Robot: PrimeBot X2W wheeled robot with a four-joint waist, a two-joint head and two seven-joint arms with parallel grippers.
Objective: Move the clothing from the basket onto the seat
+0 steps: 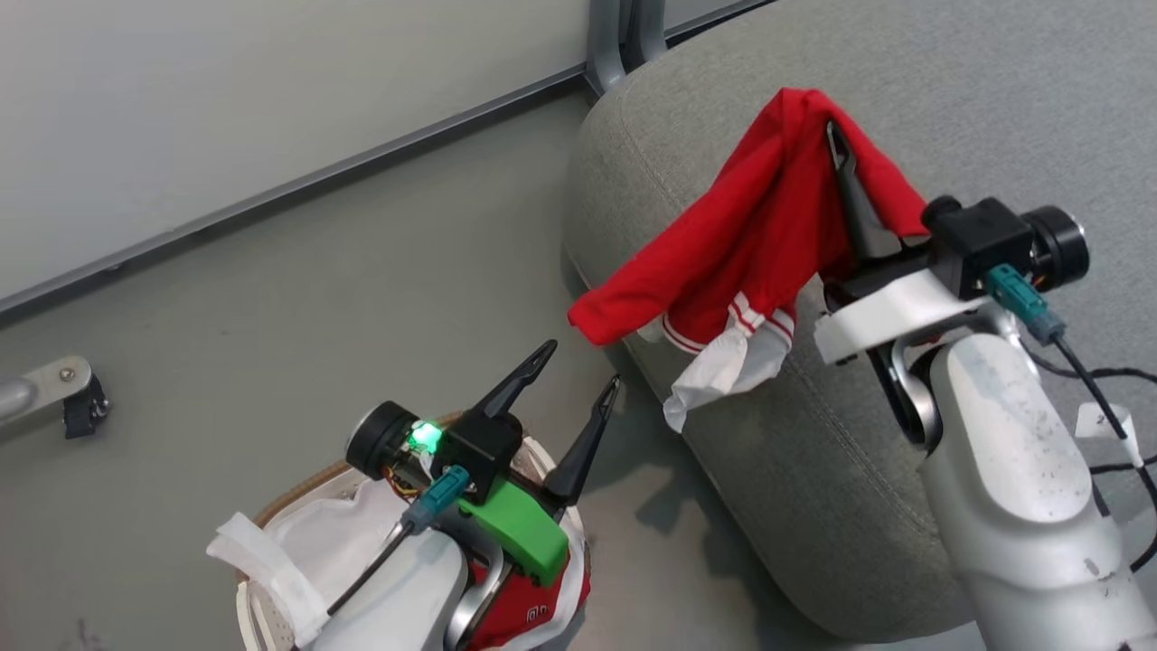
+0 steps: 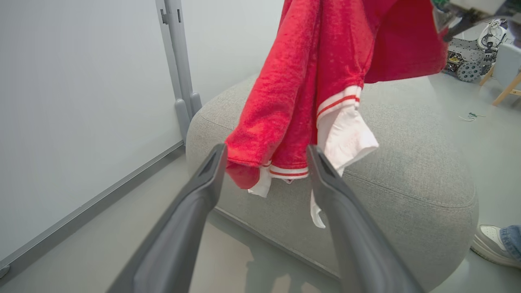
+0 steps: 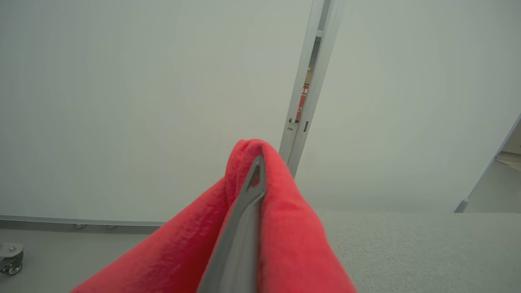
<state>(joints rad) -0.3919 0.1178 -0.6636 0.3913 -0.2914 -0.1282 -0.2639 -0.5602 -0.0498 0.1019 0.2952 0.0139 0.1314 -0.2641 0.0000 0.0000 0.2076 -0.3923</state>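
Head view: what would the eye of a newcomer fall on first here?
First comes the bright red garment, which hangs from the right gripper, jaws shut on it, over the edge of the grey seat. Next, at the lower left, is the left gripper with its jaws open, its arm over the basket, where a second red garment lies.

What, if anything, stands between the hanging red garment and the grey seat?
Nothing visible does. The red garment hangs from the right claw by the edge of the seat, with only open air between them.
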